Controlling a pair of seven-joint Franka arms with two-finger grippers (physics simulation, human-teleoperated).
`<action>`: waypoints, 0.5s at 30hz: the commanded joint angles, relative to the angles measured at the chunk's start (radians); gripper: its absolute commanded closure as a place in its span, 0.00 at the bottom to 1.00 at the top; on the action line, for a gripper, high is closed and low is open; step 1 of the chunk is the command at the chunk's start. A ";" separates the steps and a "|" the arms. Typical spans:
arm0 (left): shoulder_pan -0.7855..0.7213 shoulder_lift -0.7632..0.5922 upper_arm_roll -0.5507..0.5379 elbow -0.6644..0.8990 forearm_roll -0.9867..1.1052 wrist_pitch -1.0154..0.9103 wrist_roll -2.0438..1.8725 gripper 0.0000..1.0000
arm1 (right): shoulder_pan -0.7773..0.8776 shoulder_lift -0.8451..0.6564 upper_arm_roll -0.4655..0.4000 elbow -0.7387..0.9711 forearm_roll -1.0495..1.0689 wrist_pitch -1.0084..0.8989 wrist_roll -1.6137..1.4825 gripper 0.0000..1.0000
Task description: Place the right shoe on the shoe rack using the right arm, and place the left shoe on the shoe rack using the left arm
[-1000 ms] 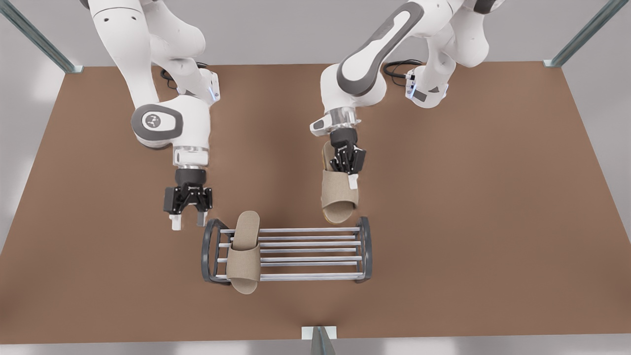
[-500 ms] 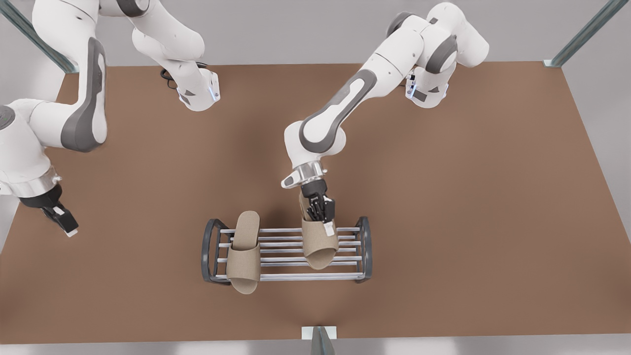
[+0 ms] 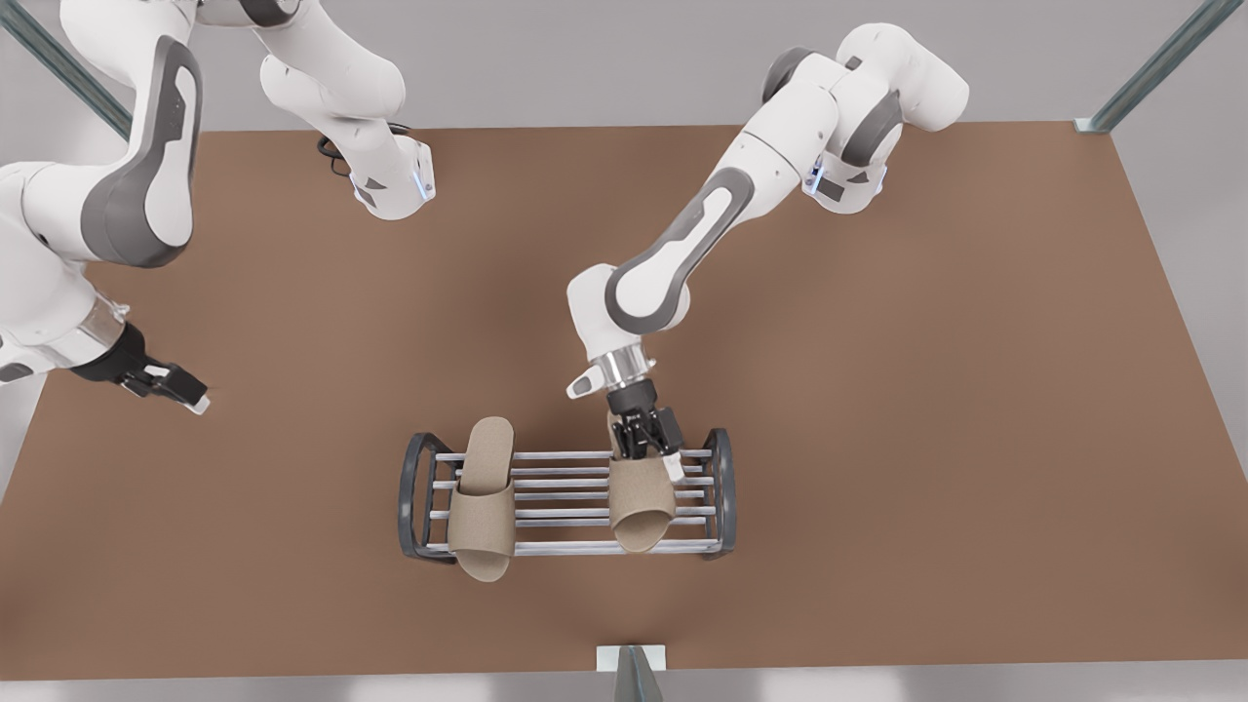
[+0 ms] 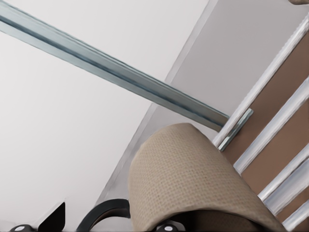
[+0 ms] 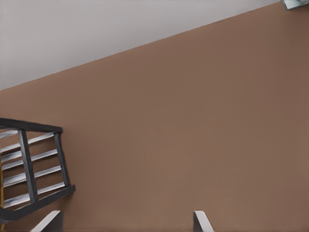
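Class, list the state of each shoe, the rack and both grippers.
right shoe: lying on the rack, toe overhanging.
left shoe: over the rods, left gripper at its strap.
shoe rack: upright on the table.
left gripper: low over the rack.
right gripper: open, empty, away from the rack.

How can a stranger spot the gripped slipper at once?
Find the rack on the table, two beige slippers across its rods. The gripped slipper is toward the front view's right, the left gripper on its strap; the other slipper lies free. The right gripper waits aside.
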 commanded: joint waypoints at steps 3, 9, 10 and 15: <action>0.002 -0.010 -0.003 -0.003 -0.123 -0.003 0.217 0.00 | 0.013 0.046 0.001 0.059 0.006 -0.023 -0.278 0.00; 0.012 -0.022 -0.004 -0.006 -0.174 -0.043 0.320 0.00 | 0.013 0.052 0.001 0.060 0.006 -0.020 -0.278 0.00; 0.012 -0.024 -0.015 -0.017 -0.183 -0.049 0.323 0.00 | 0.013 0.052 0.001 0.060 0.006 -0.020 -0.278 0.00; 0.012 -0.024 -0.015 -0.015 -0.203 -0.050 0.345 0.00 | 0.013 0.052 0.001 0.060 0.007 -0.020 -0.278 0.00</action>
